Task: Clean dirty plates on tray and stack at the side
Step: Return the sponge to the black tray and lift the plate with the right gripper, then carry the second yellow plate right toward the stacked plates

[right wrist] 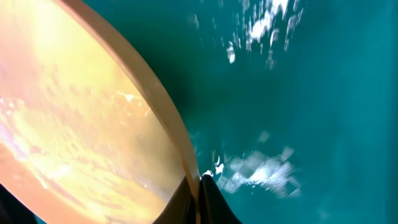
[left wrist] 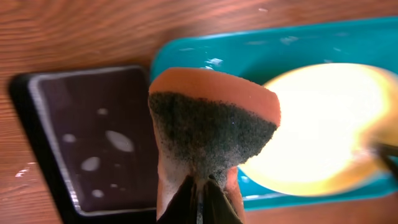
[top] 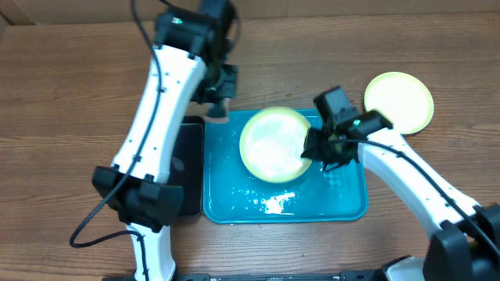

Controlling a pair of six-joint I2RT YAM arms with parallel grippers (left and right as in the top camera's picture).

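A yellow-green plate (top: 273, 144) with a white centre is held tilted over the turquoise tray (top: 344, 199). My right gripper (top: 312, 150) is shut on its right rim; in the right wrist view the fingers (right wrist: 200, 186) pinch the rim of the plate (right wrist: 68, 118) above the wet tray (right wrist: 311, 93). My left gripper (top: 217, 97) is shut on an orange sponge (left wrist: 211, 118) with a dark scrub face, above the tray's far left corner. A second yellow-green plate (top: 399, 101) lies on the table at the right. The pale blue plate is not in view.
A black rectangular tray (top: 187, 160) lies against the turquoise tray's left side; it also shows in the left wrist view (left wrist: 93, 137). Foam patches (top: 277, 203) sit near the turquoise tray's front edge. Wooden table all round.
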